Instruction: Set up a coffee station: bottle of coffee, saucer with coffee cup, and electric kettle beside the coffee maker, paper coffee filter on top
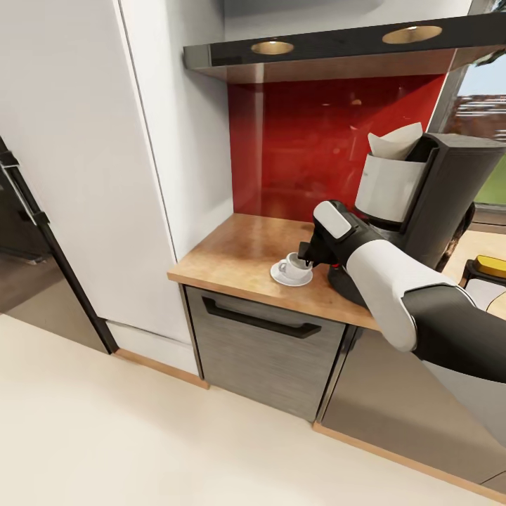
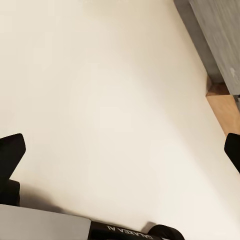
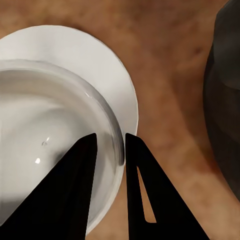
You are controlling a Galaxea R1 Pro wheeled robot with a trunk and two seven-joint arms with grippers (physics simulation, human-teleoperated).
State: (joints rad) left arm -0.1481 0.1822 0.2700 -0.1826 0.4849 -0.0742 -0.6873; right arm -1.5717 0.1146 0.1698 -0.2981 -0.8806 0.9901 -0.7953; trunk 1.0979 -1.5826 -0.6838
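The coffee maker [image 1: 450,204] stands on the kitchen countertop [image 1: 232,256] with the paper coffee filter [image 1: 397,144] in its top. Left of its base, the coffee cup [image 1: 289,268] sits on the saucer [image 1: 281,278]. My right gripper [image 1: 306,261] reaches down onto the cup. In the right wrist view its fingers [image 3: 75,200] straddle the rim of the cup [image 3: 45,130], one inside and one outside, over the saucer [image 3: 85,55]. My left gripper [image 2: 122,150] hangs open over the floor. A yellow cap [image 1: 490,266], probably the bottle of coffee, shows behind my right arm. The electric kettle is hidden.
The glossy black kitchen shelf [image 1: 337,46] hangs above a red backsplash [image 1: 316,140]. A tall white cabinet [image 1: 105,176] closes off the counter's left end. Grey drawer fronts [image 1: 260,351] sit below, with cream floor [image 1: 140,436] in front. The machine's dark base [image 3: 225,100] is close beside the saucer.
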